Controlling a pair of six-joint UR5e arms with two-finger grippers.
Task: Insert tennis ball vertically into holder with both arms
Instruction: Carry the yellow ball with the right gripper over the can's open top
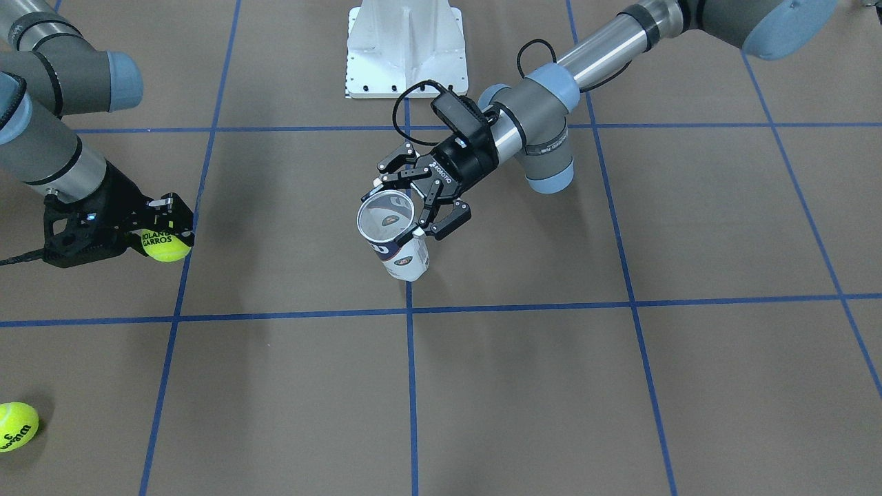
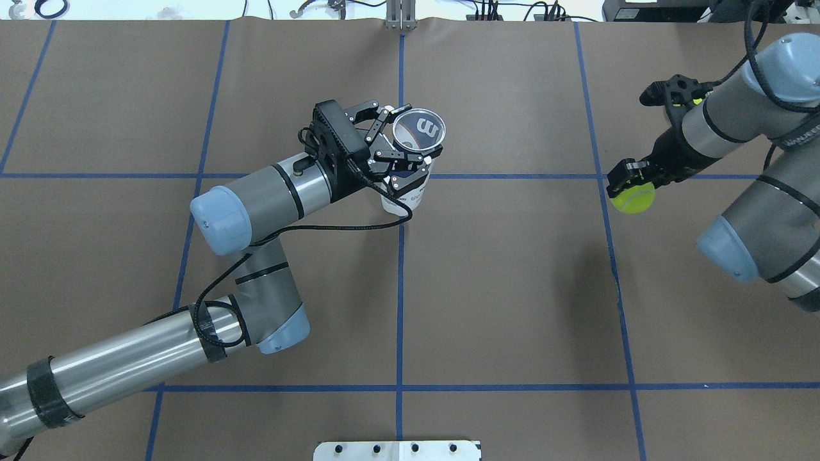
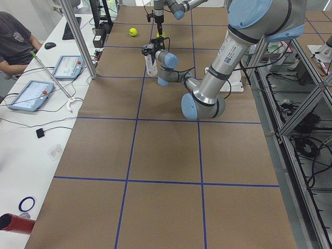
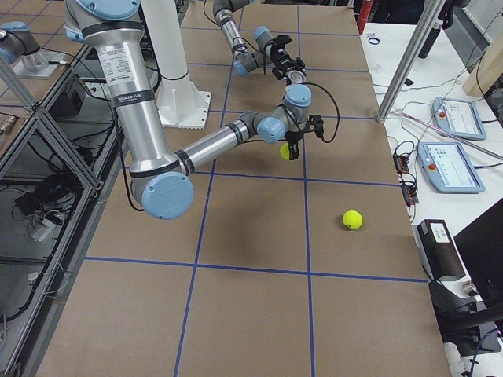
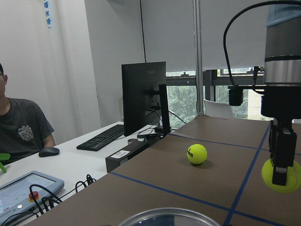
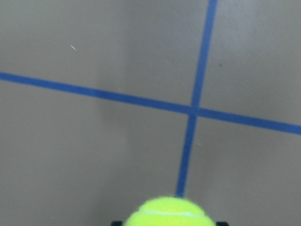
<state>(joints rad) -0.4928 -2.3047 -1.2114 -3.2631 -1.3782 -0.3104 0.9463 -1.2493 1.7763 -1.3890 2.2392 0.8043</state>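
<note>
My left gripper (image 1: 413, 200) is shut on the holder (image 1: 397, 241), a clear can with a white and navy label. The can stands upright with its open mouth up, and the gripper grasps it just below the rim. The holder also shows in the overhead view (image 2: 418, 131), with the left gripper (image 2: 405, 157) beside it. My right gripper (image 1: 169, 231) is shut on a yellow tennis ball (image 1: 165, 244) and holds it above the table, well off to the side of the holder. That ball also shows in the overhead view (image 2: 633, 196) and at the bottom of the right wrist view (image 6: 171, 212).
A second tennis ball (image 1: 15, 426) lies loose on the brown table near the operators' edge, also in the exterior right view (image 4: 352, 219). The white pedestal base (image 1: 406, 48) stands at the robot's side. An operator's bench with tablets and a monitor (image 5: 143, 92) runs along the far edge.
</note>
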